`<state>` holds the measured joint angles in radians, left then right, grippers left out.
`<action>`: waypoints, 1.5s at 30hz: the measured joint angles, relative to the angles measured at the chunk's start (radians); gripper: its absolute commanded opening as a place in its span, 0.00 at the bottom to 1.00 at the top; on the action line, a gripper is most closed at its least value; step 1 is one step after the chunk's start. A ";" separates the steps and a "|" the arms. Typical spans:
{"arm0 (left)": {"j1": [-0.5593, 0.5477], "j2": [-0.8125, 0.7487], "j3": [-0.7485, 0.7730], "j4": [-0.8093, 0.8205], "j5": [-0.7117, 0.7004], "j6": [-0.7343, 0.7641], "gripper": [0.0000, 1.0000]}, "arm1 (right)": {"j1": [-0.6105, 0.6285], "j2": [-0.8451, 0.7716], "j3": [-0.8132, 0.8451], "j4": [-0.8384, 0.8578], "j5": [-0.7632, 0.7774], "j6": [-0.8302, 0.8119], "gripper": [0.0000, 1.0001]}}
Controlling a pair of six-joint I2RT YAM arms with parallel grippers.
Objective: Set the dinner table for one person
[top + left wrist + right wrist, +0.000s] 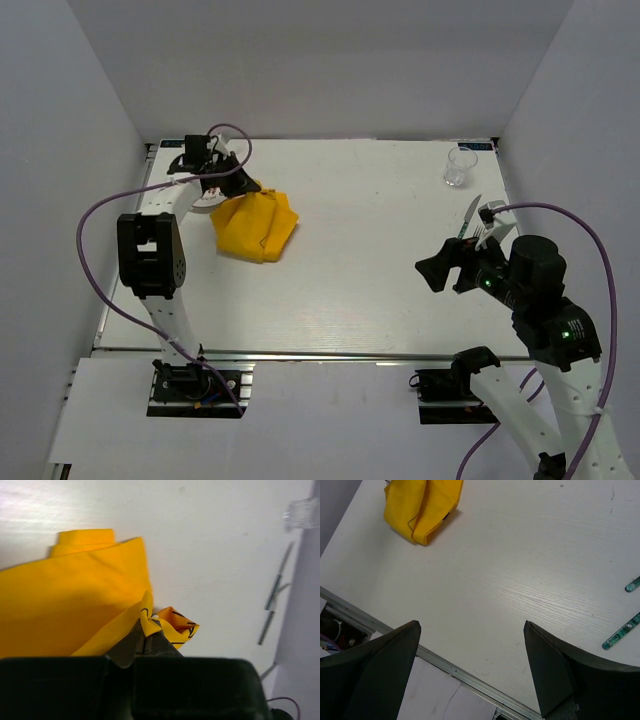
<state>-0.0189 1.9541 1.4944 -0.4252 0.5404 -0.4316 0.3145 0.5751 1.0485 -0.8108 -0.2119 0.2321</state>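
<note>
L fingers (127,647) pinch cloth (75,605); R fingers (375,665) apart

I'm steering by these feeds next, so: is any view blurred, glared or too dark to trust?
Top external: evenly lit, sharp; yellow cloth and glass read clearly. Left wrist: glare whitens the dinner table at upper left, glass and cutlery at the right are blurred, left fingers dark and soft. Right wrist: table grain crisp, right fingers black silhouettes.

The dinner table (350,270) bears a yellow cloth (258,225), glass (458,167) and cutlery (471,213).
</note>
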 measured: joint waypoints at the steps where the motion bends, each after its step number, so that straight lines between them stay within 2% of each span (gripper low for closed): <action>1: -0.008 0.000 0.015 0.023 0.023 -0.021 0.00 | 0.000 0.000 -0.006 0.000 0.000 0.000 0.89; 8: -0.132 -0.019 0.169 0.236 0.073 -0.166 0.00 | 0.000 0.003 -0.032 0.008 0.027 0.004 0.89; 11: -0.210 -0.145 0.037 0.395 0.056 -0.216 0.02 | 0.000 0.010 -0.036 0.018 0.047 0.012 0.89; 12: -0.238 -0.207 -0.043 0.454 0.050 -0.229 0.08 | 0.000 0.011 -0.042 0.025 0.051 0.016 0.89; 13: -0.266 -0.272 -0.127 0.502 0.047 -0.235 0.29 | 0.000 0.011 -0.050 0.032 0.052 0.019 0.89; 15: -0.325 -0.393 -0.294 0.606 0.051 -0.252 0.37 | 0.000 0.013 -0.069 0.041 0.052 0.023 0.89; 17: -0.390 -0.496 -0.462 0.697 0.059 -0.269 0.51 | 0.000 0.018 -0.092 0.054 0.051 0.028 0.89; 18: -0.418 -0.535 -0.537 0.746 0.052 -0.280 0.85 | 0.000 0.024 -0.105 0.059 0.051 0.031 0.89; 19: -0.447 -0.577 -0.622 0.753 0.051 -0.281 0.98 | 0.000 0.028 -0.109 0.061 0.051 0.032 0.89; 23: -0.592 -0.793 -0.950 0.789 -0.012 -0.318 0.98 | 0.000 0.044 -0.153 0.098 0.048 0.047 0.89; 25: -0.631 -0.940 -1.064 0.725 -0.063 -0.322 0.98 | 0.000 0.059 -0.182 0.115 0.057 0.061 0.89; 28: -0.638 -1.113 -1.084 0.600 -0.182 -0.319 0.98 | 0.000 0.105 -0.233 0.150 0.082 0.103 0.89; 30: -0.639 -1.149 -1.031 0.511 -0.272 -0.318 0.98 | 0.000 0.146 -0.278 0.185 0.086 0.132 0.89; 34: -0.642 -1.059 -0.869 0.342 -0.457 -0.342 0.98 | 0.000 0.268 -0.380 0.308 0.069 0.211 0.89; 35: -0.642 -1.018 -0.837 0.317 -0.497 -0.349 0.98 | 0.000 0.303 -0.408 0.346 0.058 0.232 0.86; 40: -0.642 -0.768 -0.742 0.220 -0.640 -0.379 0.98 | 0.002 0.467 -0.464 0.514 0.001 0.324 0.82; 45: -0.641 -0.496 -0.534 0.061 -0.766 -0.417 0.97 | 0.013 0.561 -0.464 0.646 -0.023 0.388 0.81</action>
<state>-0.6601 1.4582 0.9607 -0.3645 -0.2260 -0.8482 0.3279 1.1358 0.5846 -0.1646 -0.2352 0.6205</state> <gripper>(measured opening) 0.980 0.812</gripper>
